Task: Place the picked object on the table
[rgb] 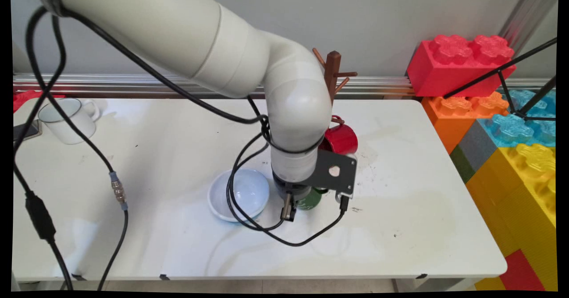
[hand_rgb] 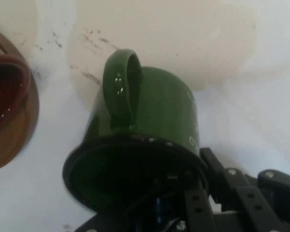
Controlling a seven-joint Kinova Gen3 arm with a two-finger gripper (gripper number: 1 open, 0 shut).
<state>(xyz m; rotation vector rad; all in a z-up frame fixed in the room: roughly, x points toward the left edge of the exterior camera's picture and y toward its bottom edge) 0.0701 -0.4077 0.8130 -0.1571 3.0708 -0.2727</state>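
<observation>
The end effector (hand_rgb: 169, 212) is reaching down onto a green mug (hand_rgb: 150, 121) that is standing upright on the white bench (rgb: 400, 227), handle out to the side. Its linkage is crowding the mug's dark rim, with one finger seemingly going inside the mouth, but I cannot tell whether it is gripping. A pale blue bowl (rgb: 240, 194) is sitting just beside it. A red mug (rgb: 341, 138) is hanging at the brown wooden mug tree (rgb: 332, 73) behind. A white mug (rgb: 71, 119) is standing well apart.
</observation>
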